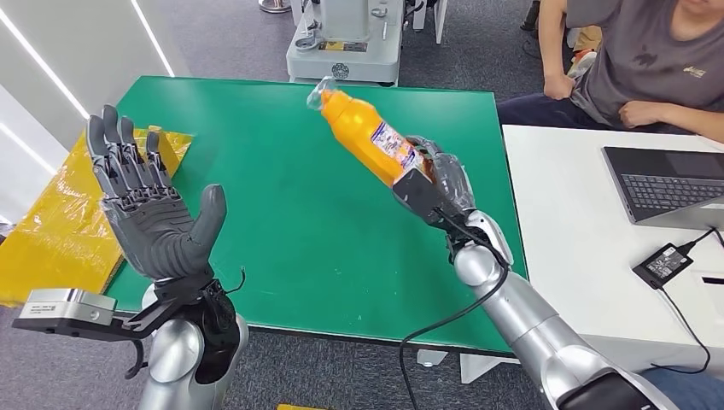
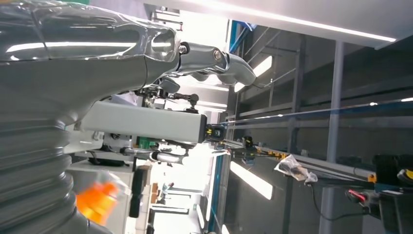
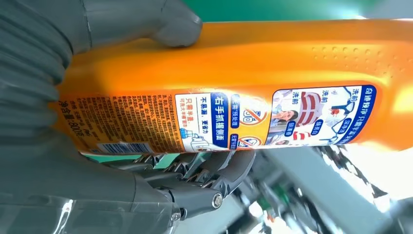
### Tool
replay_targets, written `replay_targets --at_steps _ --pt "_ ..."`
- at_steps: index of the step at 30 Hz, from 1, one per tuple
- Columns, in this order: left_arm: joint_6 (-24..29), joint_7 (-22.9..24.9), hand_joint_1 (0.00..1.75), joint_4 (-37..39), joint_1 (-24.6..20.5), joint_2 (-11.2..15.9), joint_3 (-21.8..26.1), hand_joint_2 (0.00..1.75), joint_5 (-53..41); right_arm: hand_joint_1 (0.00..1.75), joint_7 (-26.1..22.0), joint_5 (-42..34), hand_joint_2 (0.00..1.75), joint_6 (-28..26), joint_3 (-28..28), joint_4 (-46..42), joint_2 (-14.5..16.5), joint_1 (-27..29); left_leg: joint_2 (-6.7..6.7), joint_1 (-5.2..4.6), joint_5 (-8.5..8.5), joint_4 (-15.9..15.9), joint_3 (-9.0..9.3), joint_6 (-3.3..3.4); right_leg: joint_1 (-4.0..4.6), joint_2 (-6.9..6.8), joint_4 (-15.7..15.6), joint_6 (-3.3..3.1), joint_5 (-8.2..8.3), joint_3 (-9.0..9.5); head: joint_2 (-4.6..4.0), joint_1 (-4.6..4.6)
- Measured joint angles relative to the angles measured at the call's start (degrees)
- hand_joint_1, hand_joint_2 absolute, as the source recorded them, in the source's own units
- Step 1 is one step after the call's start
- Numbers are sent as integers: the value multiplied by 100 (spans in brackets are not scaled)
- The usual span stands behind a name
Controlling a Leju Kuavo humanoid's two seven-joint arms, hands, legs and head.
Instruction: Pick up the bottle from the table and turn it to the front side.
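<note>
Fingers, left: the left hand (image 1: 154, 213) was raised palm-up beside the near left corner of the green table (image 1: 282, 256), its fingers (image 1: 119, 154) spread apart and upright, holding nothing.
Yellow bag: a crinkled yellow bag (image 1: 51, 231) lay at the table's left edge, behind and beside that hand.
Table: its green top carried nothing of the task's.
Bottle: the orange bottle (image 1: 367, 137) was up in the air over the table's right half, tilted, its clear-wrapped cap end pointing up and away to the left, its base down in the right hand.
Fingers, right: the right hand (image 1: 435, 184) was clamped on the bottle's lower part; in the right wrist view the thumb (image 3: 170, 24) pressed one side and the dark fingers (image 3: 214, 170) wrapped the other.
Label: the right wrist view showed a printed panel (image 3: 219, 122) with small text, a barcode and pictures, probably the back label.
Done: the pick-up looked complete.
Left: the turn to the front side seemed unfinished; I could not tell which face met the head camera squarely.
Bystander: a seated person (image 1: 649, 68) and a laptop (image 1: 666, 184) were at the white desk to the right.
</note>
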Motion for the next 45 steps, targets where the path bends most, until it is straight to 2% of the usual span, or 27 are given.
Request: replay_targets --at_steps 4,9,13,15,23,29,37,45 --pt "3 -34 0 0 -1 -5 0 175 5 175 -259 54 175 -564 -159 -358 74 231 0 0 0 0 0 0 0 1 0 0 0 -1 0 0" --pt "-2 -38 0 2 -3 -6 0 175 6 175 -354 81 175 -711 -198 -489 85 325 0 0 0 0 0 0 0 1 -1 0 0 -1 0 0" --pt "-176 -57 0 115 -36 -9 -57 175 -64 175 -875 404 175 -1409 -283 -1251 90 924 0 0 -1 0 0 0 0 1 -1 0 -1 -3 0 0" --pt "-345 -60 0 194 -77 -9 -128 175 -77 175 -1104 491 175 -1593 -292 -1533 90 1156 1 0 -1 -1 0 0 0 1 -1 0 -1 -3 0 0" --pt "-1219 246 0 368 -431 -6 -477 175 -1 175 -1529 638 175 -1560 -280 -2099 130 1535 1 0 0 0 0 0 0 1 -1 0 0 -3 0 0" --pt "-1727 449 0 512 -743 -15 -733 175 81 175 -1644 767 175 -1281 -264 -2294 181 1680 2 0 0 0 0 0 0 2 0 0 -1 -3 0 0" --pt "-2115 611 0 535 -887 -57 -804 175 204 175 -1747 750 175 -973 -302 -2232 232 1682 1 0 0 0 0 0 0 2 0 0 -1 -3 0 0" --pt "-2243 715 0 531 -890 -110 -811 175 77 175 -1826 648 175 -1134 -322 -2173 232 1686 1 0 0 0 0 0 0 2 0 0 -1 -3 0 1"
